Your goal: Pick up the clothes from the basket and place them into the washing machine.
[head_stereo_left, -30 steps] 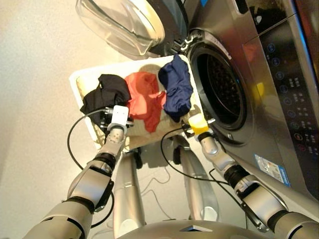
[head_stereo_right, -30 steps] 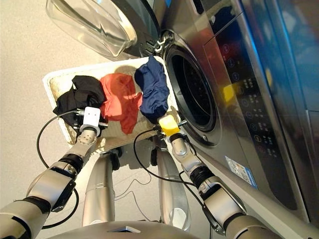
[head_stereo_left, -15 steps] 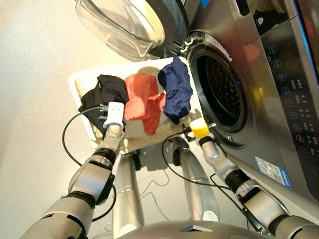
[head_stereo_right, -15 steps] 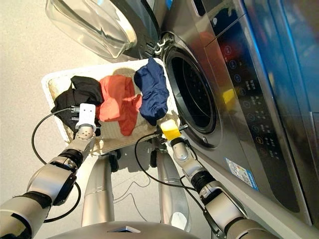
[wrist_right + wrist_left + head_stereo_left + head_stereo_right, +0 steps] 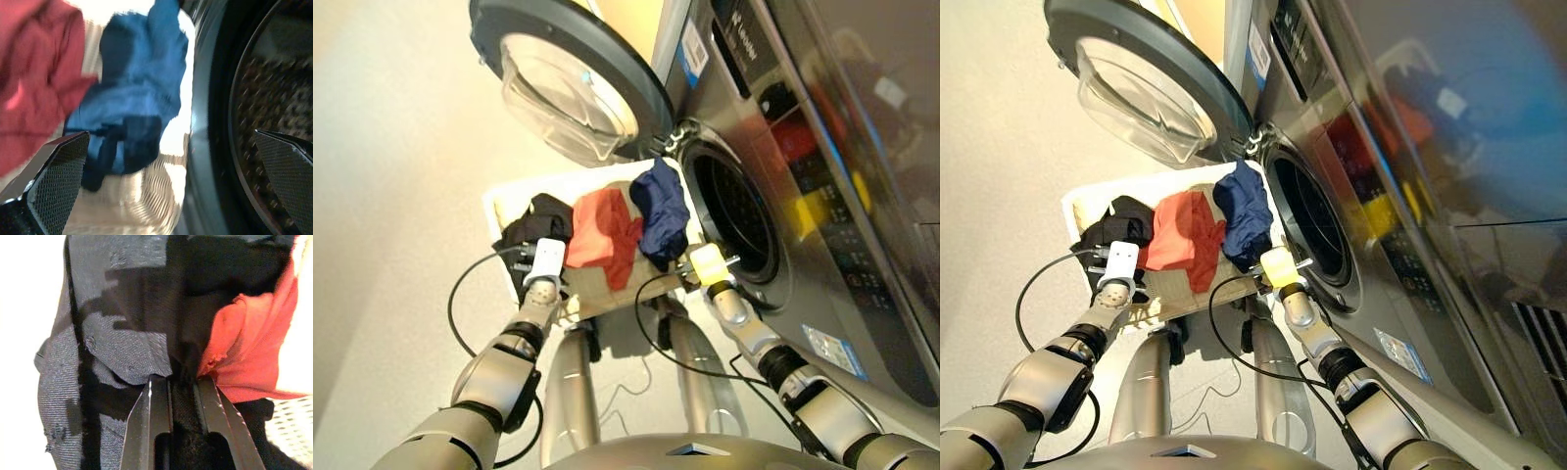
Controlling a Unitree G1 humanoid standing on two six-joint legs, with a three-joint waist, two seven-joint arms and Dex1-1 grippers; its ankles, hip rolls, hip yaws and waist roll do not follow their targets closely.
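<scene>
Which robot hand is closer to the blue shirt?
The right. The right gripper hovers open just beside the blue garment, near the drum opening. The left gripper is across the basket, closed on the black garment.

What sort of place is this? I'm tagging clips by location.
Probably a laundry area: a front-loading washing machine with its door open, and a basket of clothes before it.

One shallow cream-white woven wicker basket [image 5: 509, 204] holds three soft fabric garments: one black piece [image 5: 536, 221] farthest from the dark grey glossy washing machine [image 5: 773, 196], one red piece [image 5: 602, 235] in the middle, one dark blue piece [image 5: 663, 219] nearest it. Possibly more cloth lies beneath. One round glass-fronted porthole door [image 5: 570, 82] and two black-fingered grippers show.
</scene>
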